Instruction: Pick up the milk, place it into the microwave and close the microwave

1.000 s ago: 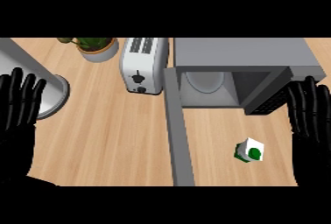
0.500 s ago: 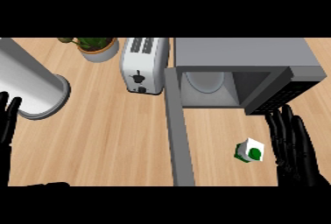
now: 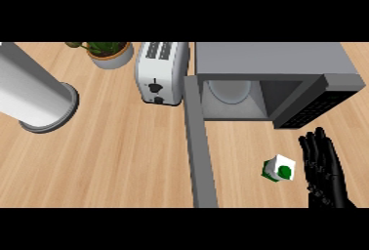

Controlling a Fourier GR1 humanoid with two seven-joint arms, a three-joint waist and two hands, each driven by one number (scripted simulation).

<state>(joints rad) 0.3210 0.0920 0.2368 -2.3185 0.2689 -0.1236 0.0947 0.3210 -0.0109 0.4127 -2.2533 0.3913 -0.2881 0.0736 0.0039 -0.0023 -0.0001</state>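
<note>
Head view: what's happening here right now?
The robot's black right hand, fingers straight, sits just right of the small white milk carton with a green mark on the light wooden counter, apparently not touching it. The grey microwave stands open, its door swung out toward the viewer and a pale round plate visible inside. Nothing is held. The left hand is out of view. A white toaster stands left of the microwave.

Light wooden counter (image 3: 115, 161) — evenly lit throughout
</note>
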